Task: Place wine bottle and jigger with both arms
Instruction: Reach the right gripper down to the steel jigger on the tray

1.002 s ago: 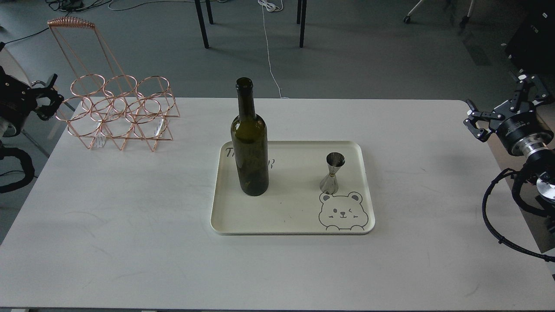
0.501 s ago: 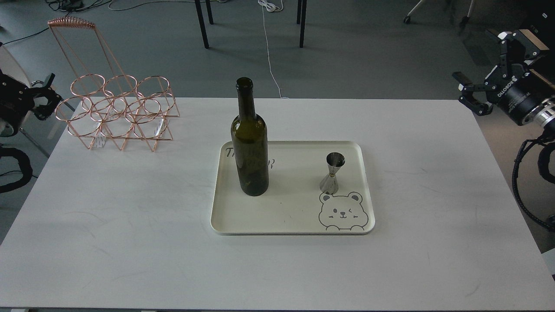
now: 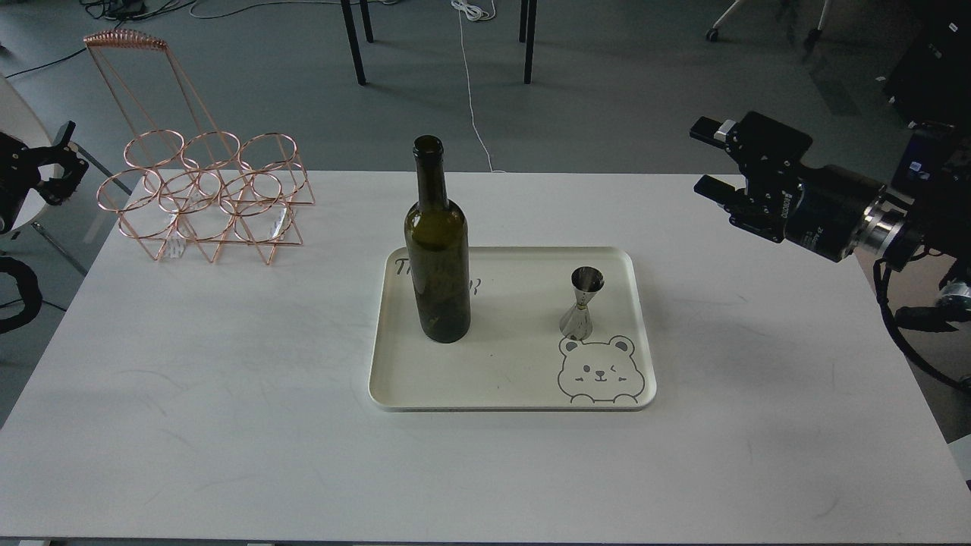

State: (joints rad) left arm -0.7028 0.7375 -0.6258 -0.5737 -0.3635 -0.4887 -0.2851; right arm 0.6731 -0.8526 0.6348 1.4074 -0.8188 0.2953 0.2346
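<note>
The dark olive-green wine bottle [image 3: 438, 250] stands upright on the left part of a cream tray [image 3: 516, 379]. The small steel jigger [image 3: 582, 303] stands upright on the tray's right part, above a bear drawing. My right gripper [image 3: 707, 159] is open and empty above the table's far right, well right of the jigger, fingers pointing left. My left gripper [image 3: 57, 163] is at the far left edge, off the table, left of the wire rack; it looks open and empty.
A copper wire bottle rack [image 3: 205, 197] with several rings and a tall handle stands at the back left of the white table [image 3: 227, 394]. Chair legs and cables lie on the floor behind the table.
My right gripper has swung up and then leftward over the table's right edge, turning its fingers to point left. My left gripper has drifted slightly left and up. Bottle and jigger have not moved.
</note>
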